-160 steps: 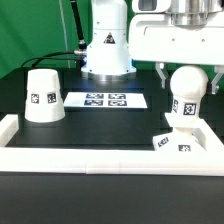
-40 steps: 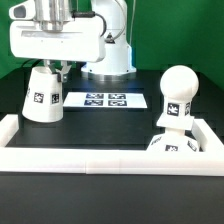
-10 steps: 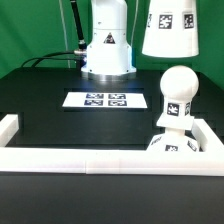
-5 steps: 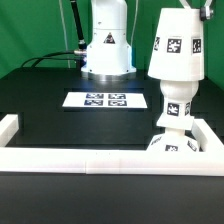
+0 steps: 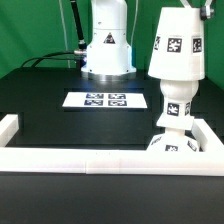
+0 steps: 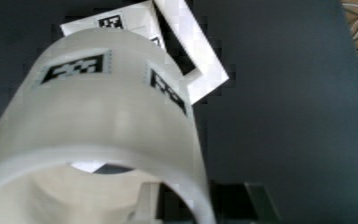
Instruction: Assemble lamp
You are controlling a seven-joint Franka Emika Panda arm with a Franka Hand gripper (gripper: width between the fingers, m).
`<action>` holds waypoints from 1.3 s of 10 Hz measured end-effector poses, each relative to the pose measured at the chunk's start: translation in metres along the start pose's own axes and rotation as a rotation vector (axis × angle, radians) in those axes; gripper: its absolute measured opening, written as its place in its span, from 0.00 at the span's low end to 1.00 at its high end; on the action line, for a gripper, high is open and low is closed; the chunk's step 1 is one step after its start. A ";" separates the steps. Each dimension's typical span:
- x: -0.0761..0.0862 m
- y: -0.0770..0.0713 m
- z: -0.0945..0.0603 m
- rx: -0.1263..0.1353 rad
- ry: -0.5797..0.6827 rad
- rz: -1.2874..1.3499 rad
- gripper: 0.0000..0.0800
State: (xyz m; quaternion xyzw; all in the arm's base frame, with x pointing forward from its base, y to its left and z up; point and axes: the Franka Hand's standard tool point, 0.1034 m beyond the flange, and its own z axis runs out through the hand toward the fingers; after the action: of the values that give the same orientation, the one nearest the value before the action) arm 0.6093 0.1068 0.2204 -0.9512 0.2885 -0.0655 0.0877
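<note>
The white cone-shaped shade (image 5: 178, 45) stands over the bulb at the exterior view's right and hides the ball's top. The ball's lower part and the bulb's tagged stem (image 5: 175, 102) show below the shade's rim. The stem stands on the small base block (image 5: 176, 145) in the corner of the rails. My gripper (image 6: 202, 205) is shut on the shade's (image 6: 105, 120) wall near its narrow top, with one finger (image 6: 158, 203) inside and the other outside. In the exterior view only a bit of the gripper shows at the top edge.
The marker board (image 5: 105, 100) lies flat mid-table. White border rails run along the front (image 5: 90, 160) and the left (image 5: 8, 125). The robot's white base (image 5: 108, 45) stands at the back.
One second ago the shade hung just above the bulb. It has come down over the ball's top. Nothing has moved in the last half second.
</note>
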 end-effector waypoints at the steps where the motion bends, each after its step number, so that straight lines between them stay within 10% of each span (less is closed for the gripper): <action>1: 0.003 0.001 0.006 0.012 0.002 -0.018 0.06; 13: -0.002 0.012 0.069 -0.042 0.005 -0.018 0.06</action>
State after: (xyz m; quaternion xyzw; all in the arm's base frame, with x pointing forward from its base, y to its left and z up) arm 0.6137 0.1071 0.1510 -0.9551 0.2817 -0.0629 0.0665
